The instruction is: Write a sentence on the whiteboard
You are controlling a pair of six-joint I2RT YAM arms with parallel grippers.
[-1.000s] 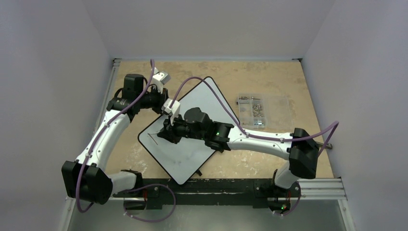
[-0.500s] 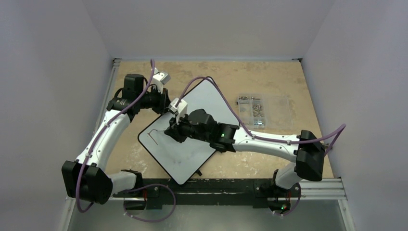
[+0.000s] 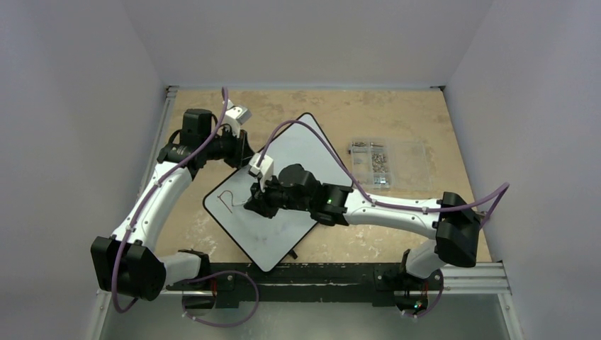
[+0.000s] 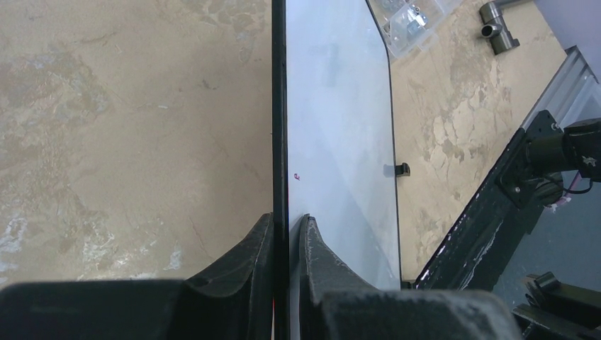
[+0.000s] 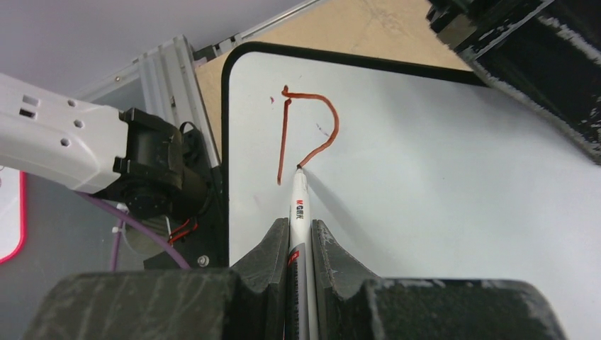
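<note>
The whiteboard point(image 3: 298, 152) lies tilted on the tan table, white with a thin black rim. My left gripper point(image 3: 244, 157) is shut on its far-left edge; in the left wrist view point(image 4: 287, 223) the two fingers clamp the black rim point(image 4: 279, 106). My right gripper point(image 3: 256, 202) is shut on a white marker point(image 5: 299, 212) over the board's left part. The marker tip touches the board point(image 5: 461, 177) at the end of a red "P"-shaped stroke point(image 5: 312, 127), which also shows in the top view point(image 3: 228, 202).
A small clear compartment box point(image 3: 386, 161) of small parts sits on the table right of the board, and shows in the left wrist view point(image 4: 414, 21). A metal fitting point(image 4: 496, 25) lies near it. The black base rail point(image 3: 340, 273) runs along the near edge.
My right gripper moved the marker over the board's left part. The single red line has grown into a "P" shape. The left gripper has stayed on the board's edge.
</note>
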